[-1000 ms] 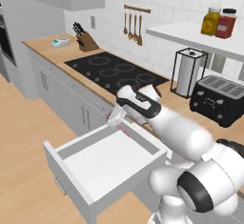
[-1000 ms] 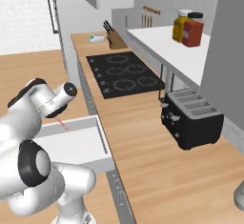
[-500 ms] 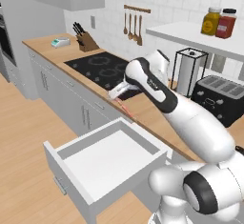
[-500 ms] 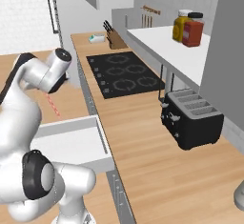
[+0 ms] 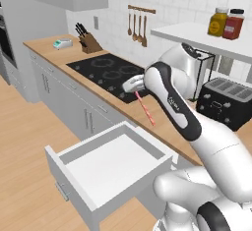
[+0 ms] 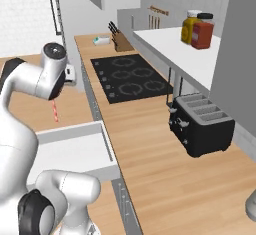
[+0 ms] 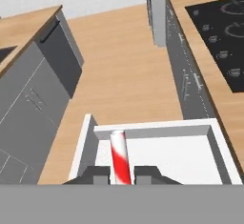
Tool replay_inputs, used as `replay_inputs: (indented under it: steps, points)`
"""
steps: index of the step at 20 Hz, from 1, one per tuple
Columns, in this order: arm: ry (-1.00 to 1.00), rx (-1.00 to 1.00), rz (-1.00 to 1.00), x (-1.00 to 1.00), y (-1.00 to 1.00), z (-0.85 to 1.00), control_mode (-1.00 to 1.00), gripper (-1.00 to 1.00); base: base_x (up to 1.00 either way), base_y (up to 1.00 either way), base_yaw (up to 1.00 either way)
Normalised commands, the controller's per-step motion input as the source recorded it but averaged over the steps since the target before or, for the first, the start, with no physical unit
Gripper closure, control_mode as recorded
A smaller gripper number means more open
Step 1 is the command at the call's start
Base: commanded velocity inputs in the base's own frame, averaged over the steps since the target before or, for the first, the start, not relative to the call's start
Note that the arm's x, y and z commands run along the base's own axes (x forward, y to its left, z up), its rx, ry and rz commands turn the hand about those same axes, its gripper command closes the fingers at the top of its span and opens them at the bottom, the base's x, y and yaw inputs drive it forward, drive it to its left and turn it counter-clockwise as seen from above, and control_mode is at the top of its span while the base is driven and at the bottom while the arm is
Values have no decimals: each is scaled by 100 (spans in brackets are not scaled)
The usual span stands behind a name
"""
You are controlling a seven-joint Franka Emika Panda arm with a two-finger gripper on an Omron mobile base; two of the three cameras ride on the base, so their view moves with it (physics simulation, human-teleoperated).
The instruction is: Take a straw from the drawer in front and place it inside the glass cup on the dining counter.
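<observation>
One straw point(image 5: 144, 108) clamped in tool point(image 5: 134, 90), lifted higher since prev frame (well above drawer point(image 5: 113, 165)).

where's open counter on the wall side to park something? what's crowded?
Free: bare wood on the counter between hob and toaster, and its near end past the toaster. The open drawer is bare white inside. Crowded: far corner, by the knife block.
</observation>
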Motion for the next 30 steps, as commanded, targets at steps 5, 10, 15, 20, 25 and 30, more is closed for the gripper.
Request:
replay_inputs:
  steps: [5,10,15,20,25,30]
  points:
    - [0,-1,-20,0,-36,-1,-100,100,0,0,0]
    - [0,0,-13,2,-28,-15,-100,100,0,0,0]
    - [0,0,-2,-4,-4,0,100,100,-74,-13,-6]
    - [0,0,0,0,0,0,100,100,-100,0,-5]
    - [0,0,0,0,0,0,100,100,-97,56,12]
    - [0,0,0,0,0,0,100,100,-68,91,44]
